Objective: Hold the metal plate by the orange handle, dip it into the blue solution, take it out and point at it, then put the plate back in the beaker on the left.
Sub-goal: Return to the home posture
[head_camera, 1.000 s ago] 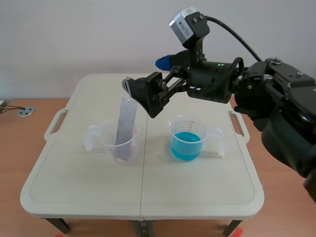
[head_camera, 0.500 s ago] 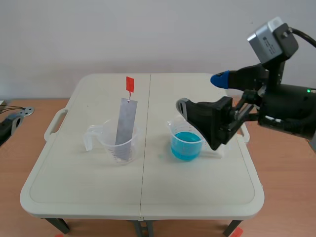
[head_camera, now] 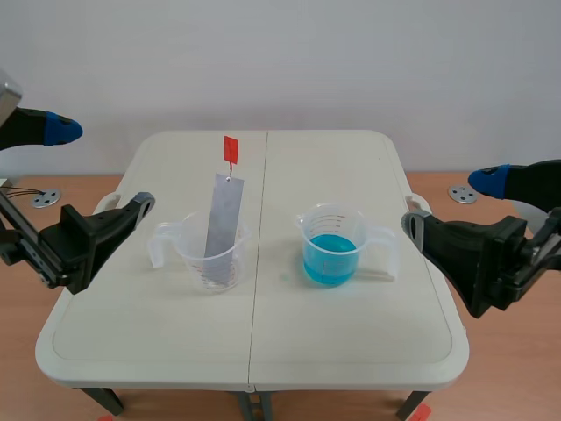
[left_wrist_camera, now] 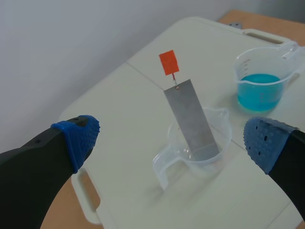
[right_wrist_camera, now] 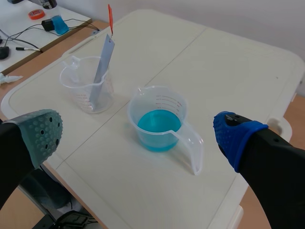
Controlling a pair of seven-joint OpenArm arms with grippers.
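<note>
As grey metal plate (head_camera: pixel 223 215) leans in clear plastic beaker (head_camera: pixel 210 263), orange tab handle (head_camera: pixel 230 148) stands free to grasp. Left tool (head_camera: pixel 101 167), right tool (head_camera: pixel 449 202): apart, empty, flanking beaker.

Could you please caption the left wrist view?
Metal plate with orange handle stands in clear beaker ahead of open left gripper.

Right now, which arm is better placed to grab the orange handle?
Left, probably. The left gripper is open beside the left beaker, with the orange handle straight ahead of it. The right gripper would have to cross the blue solution.
</note>
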